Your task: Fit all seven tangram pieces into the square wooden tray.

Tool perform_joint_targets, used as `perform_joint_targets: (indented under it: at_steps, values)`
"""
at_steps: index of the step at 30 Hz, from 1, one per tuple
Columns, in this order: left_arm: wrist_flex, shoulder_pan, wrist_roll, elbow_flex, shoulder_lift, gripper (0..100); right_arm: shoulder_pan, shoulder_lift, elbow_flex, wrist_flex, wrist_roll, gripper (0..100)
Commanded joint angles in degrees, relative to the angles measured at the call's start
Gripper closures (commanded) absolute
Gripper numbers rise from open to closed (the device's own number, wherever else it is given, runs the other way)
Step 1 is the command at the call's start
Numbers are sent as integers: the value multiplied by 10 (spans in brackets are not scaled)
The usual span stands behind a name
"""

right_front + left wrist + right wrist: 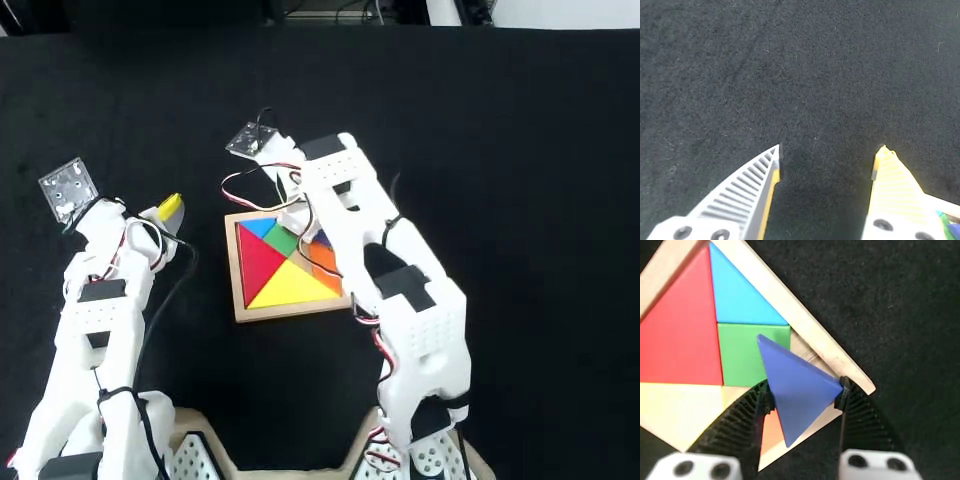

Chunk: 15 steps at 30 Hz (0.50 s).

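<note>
The square wooden tray lies mid-table and holds a red triangle, a yellow triangle, a light blue triangle, a green square and an orange piece. My right gripper is shut on a dark blue triangle, held just over the tray's far right corner. My left gripper stands open over bare black cloth to the left of the tray.
Black cloth covers the whole table. The right arm stretches over the tray's right side and hides part of it. Both arm bases sit at the near edge.
</note>
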Motion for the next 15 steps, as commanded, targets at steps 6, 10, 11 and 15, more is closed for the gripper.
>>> perform_joint_targets:
  at_steps: [6,10,11,15]
  values:
    - [-12,6,-5,-8,-11,708,18,-8,-7,11,6,678]
    - [-12,6,-5,-8,-11,708,20,-9,-5,11,27,695]
    - [-12,6,-5,-8,-11,708,22,-9,-4,11,27,699]
    - [-12,6,-5,-8,-11,708,33,-12,-7,11,27,701]
